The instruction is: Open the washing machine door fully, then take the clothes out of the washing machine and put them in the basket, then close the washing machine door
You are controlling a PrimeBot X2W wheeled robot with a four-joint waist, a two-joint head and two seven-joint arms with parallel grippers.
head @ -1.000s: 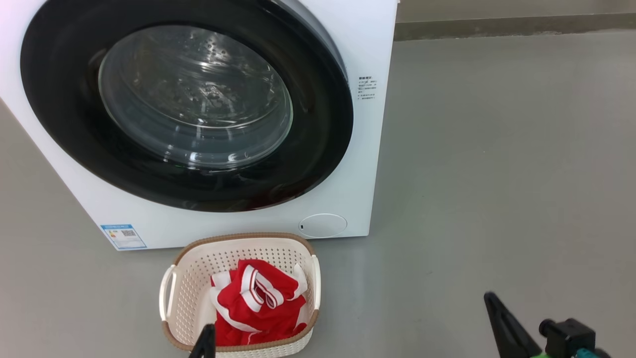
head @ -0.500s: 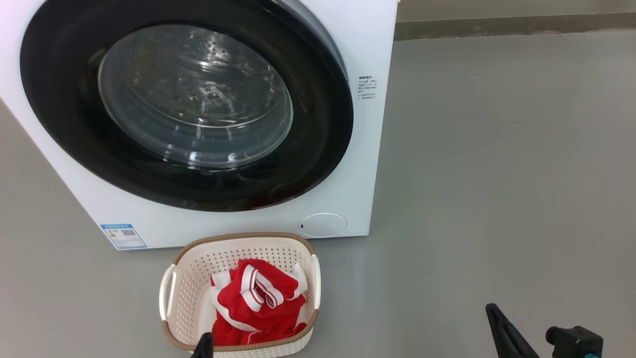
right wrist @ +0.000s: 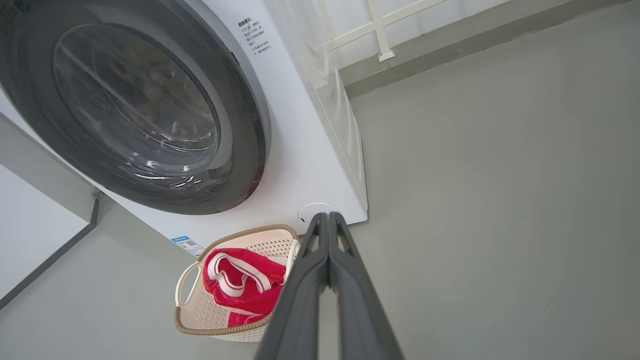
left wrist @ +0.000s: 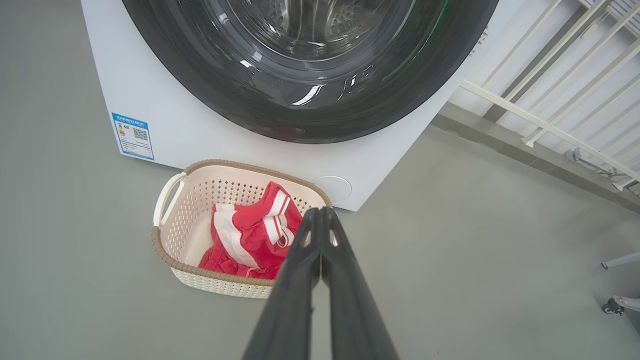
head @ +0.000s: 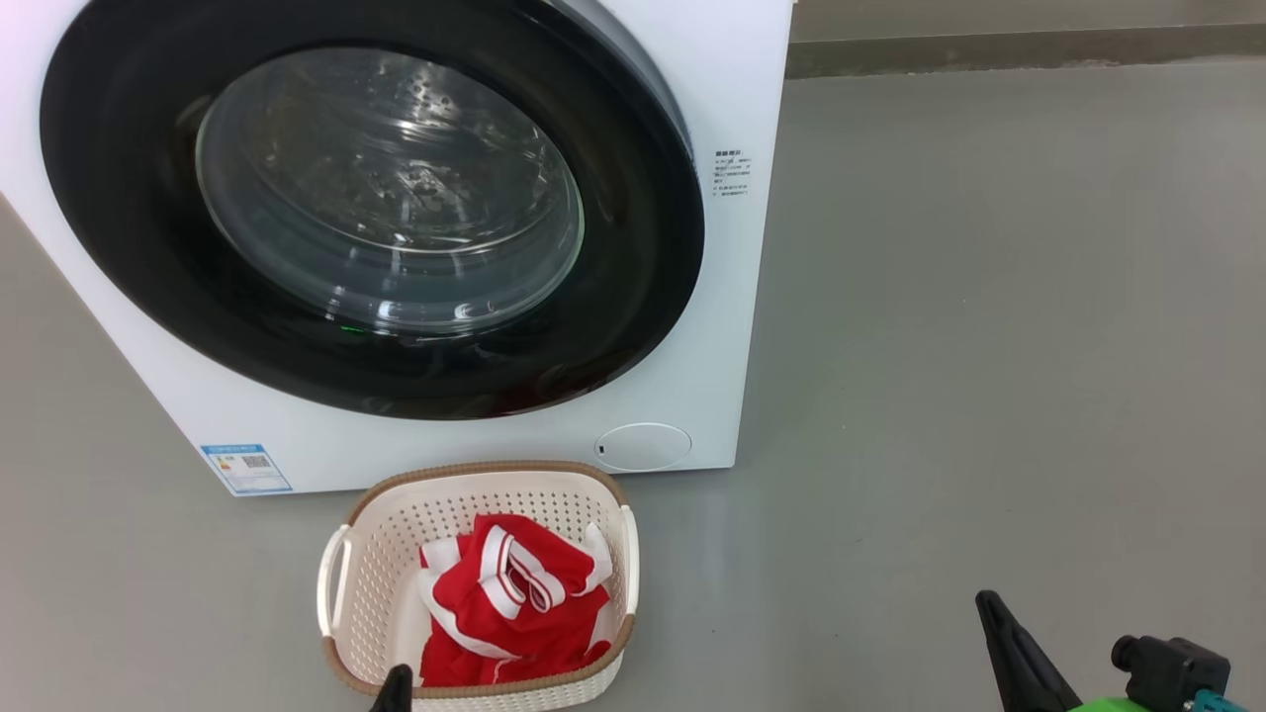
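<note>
1. Washing machine door [head: 376, 213] shut, head view; clothes [head: 509, 603] in the basket [head: 475, 469] before the washing machine [head: 732, 297]. Left gripper [head: 394, 694] has sunk to the bottom edge: arms retreating, task looks done.
2. Left wrist view: left gripper pressed together, empty, pointing over the basket rim.
3. Right wrist view: right gripper [right wrist: 327, 216] pressed together, empty, beside the basket.

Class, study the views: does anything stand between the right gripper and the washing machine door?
Nothing visible does. Bare floor lies between the right gripper and the door. The basket with the clothes stands below the door, left of that path.
</note>
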